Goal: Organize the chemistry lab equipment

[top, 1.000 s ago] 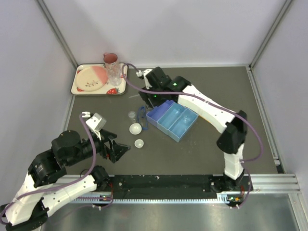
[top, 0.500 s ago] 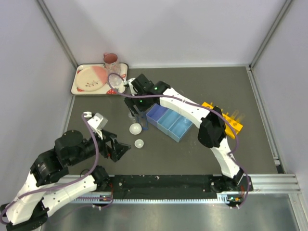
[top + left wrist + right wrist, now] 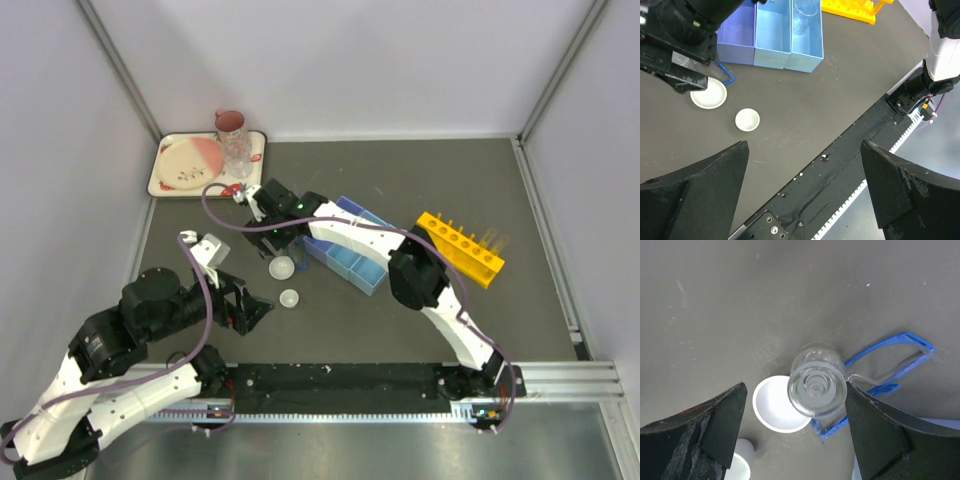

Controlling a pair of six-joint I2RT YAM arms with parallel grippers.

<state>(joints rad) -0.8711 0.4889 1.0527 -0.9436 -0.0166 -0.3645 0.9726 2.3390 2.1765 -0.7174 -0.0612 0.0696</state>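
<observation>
Now the small clear beaker (image 3: 817,385) stands upright on the table (image 3: 740,300), just beside a white round dish (image 3: 772,407) and the blue-rimmed goggles (image 3: 890,362). The right gripper (image 3: 795,390) hangs over it, fingers spread on either side without touching the glass. The blue divided tray (image 3: 802,62) lies near. The left gripper (image 3: 804,145) hovers wide open and empty.

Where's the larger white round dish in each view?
Top external: larger white round dish, left of centre, under the right arm's wrist.
Left wrist: left side.
Right wrist: lower centre, overlapped by the small clear beaker.
Shared landmark: smaller white round dish.
</observation>
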